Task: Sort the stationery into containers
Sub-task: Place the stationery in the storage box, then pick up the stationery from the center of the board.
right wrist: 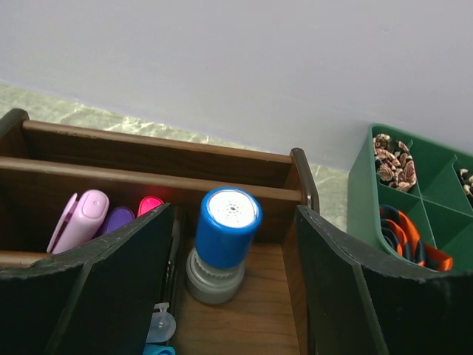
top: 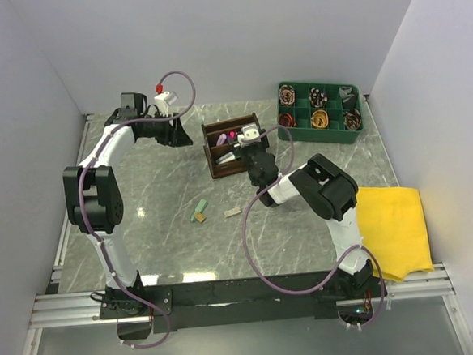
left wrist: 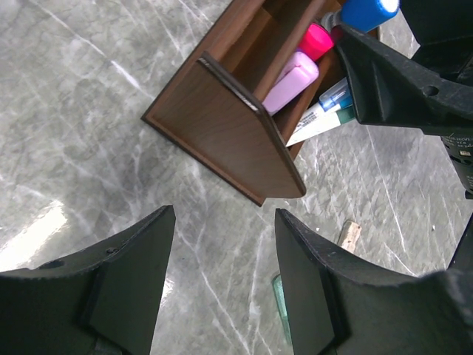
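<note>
Blue-capped piece [right wrist: 222, 248] stands between right fingers [right wrist: 111, 296] — untouched.

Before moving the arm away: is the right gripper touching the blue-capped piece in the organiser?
Apart. Right wrist view: right gripper open, gaps both sides of blue-capped piece.

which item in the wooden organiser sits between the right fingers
The blue-topped grey piece, standing upright between the right fingers; the lilac marker, purple marker and pink marker stand off to one side.
</note>
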{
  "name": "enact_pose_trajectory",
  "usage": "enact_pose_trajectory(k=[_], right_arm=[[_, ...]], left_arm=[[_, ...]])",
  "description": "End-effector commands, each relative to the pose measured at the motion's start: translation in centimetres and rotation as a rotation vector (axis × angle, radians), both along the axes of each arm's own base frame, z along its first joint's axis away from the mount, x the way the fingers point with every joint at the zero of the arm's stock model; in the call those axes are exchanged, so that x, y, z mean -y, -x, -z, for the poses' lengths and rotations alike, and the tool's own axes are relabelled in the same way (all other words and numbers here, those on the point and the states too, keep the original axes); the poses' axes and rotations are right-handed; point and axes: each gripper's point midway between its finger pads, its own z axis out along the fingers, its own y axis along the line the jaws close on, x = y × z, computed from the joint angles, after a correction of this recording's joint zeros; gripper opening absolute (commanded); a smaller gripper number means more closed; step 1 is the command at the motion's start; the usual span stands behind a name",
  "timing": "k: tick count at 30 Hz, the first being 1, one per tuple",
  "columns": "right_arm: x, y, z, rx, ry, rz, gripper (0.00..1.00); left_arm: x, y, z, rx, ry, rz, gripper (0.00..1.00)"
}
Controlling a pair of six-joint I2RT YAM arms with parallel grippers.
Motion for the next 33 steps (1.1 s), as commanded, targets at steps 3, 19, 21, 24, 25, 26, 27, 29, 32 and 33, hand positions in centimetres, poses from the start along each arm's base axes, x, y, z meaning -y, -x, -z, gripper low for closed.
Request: enact_pose_trajectory(k=[3, 19, 21, 24, 25, 26, 27, 29, 32, 33], right_arm=[[2.8, 2.9, -12.2, 0.356, -0.280, 0.023, 0.75], [2.9, 3.2, -22.2, 0.463, -0.380, -0.003, 0.74], [4.0, 3.9, -25.3, 0.462, -0.441, -0.004, 0.74], [5.9, 4.1, -28.2, 0.381, -0.486, 0.025, 0.74], [5.9, 3.7, -27.8, 0.309, -0.477, 0.028, 0.75], [7.5, 4.4, -29.4, 0.307, -0.497, 0.045, 0.76], [7.9, 4.6, -29.7, 0.280, -0.495, 0.043, 0.77], [8.6, 5.3, -28.9, 0.191, -0.415, 0.034, 0.82], [6.8, 7.5, -25.6, 0.084, -0.134, -0.128, 1.00], [5.3, 8.6, -24.3, 0.053, -0.048, -0.235, 1.00]], left_arm=[[1.3, -0.8, -1.6, 0.072, -0.006, 0.020, 0.63], [1.1, -1.6, -4.6, 0.187, -0.081, -0.018, 0.65], [0.2, -1.5, -4.9, 0.215, -0.136, -0.067, 0.66], [-0.5, -0.3, -4.9, 0.226, -0.207, -0.079, 0.66], [-0.7, 0.1, -4.9, 0.235, -0.237, -0.067, 0.66], [-0.5, 0.9, -5.5, 0.241, -0.251, -0.059, 0.66], [-0.9, 1.8, -4.7, 0.214, -0.281, -0.065, 0.65], [-0.6, 3.8, -5.2, 0.214, -0.293, -0.036, 0.66], [-0.6, 8.1, -2.9, 0.130, -0.348, 0.018, 0.65], [-0.9, 9.4, -2.3, 0.101, -0.360, 0.029, 0.65]])
